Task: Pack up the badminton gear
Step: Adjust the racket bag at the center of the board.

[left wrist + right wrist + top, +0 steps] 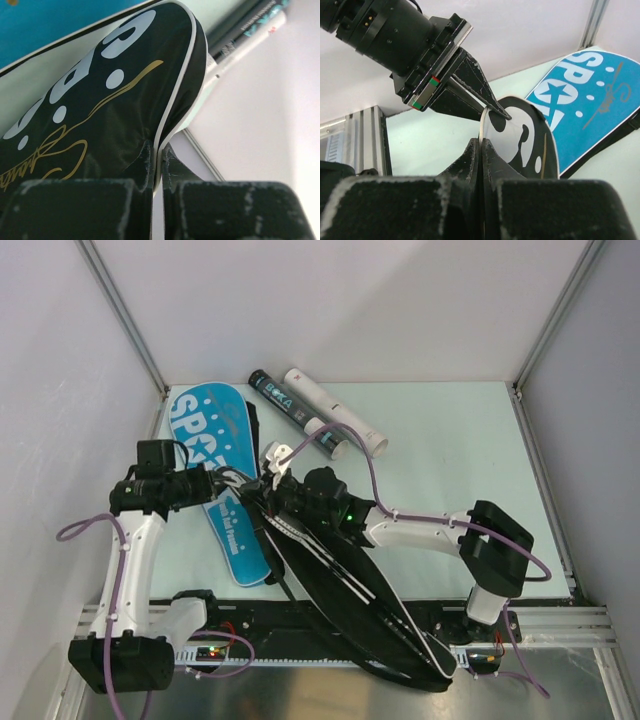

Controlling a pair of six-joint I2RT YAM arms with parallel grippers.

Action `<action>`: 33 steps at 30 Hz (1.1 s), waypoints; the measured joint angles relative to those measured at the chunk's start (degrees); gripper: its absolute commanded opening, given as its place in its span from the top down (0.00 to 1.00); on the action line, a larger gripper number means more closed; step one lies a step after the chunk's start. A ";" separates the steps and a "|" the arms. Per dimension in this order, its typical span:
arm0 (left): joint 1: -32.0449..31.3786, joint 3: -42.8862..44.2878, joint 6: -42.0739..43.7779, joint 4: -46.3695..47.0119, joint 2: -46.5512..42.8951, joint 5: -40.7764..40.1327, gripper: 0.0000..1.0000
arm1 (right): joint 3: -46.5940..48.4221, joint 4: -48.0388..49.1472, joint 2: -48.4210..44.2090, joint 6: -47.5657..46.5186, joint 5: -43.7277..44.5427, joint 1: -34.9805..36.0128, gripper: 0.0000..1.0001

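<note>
Fingers [145, 165] of the left gripper [159, 150] are pressing fully together on the white-piped rim of the black bag [350, 590]. The right gripper [481, 142] is pinching that same rim just beside them, its jaws equally tight. This bag is stretching diagonally from mid-table over the near rail, between the arms. The step looks like parting the bag's mouth, so each grip should be staying on the piping and pulling apart slowly, since the glossy printed fabric is likely slippery and floppy. Whether the two are holding opposite lips cannot be told. The blue bag [205, 455] is lying flat to the left, and a black tube [290, 412] and a white tube [340, 415] are lying side by side behind.
</note>
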 measured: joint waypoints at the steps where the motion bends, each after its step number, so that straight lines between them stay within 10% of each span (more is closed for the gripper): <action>1: -0.04 0.00 0.04 -0.98 0.42 0.28 1.00 | -0.57 -0.35 -0.24 -0.17 -0.22 0.07 0.95; 33: 0.37 -0.02 0.00 -5.25 3.45 -0.33 1.00 | -4.46 0.83 -1.95 -10.36 3.23 3.21 1.00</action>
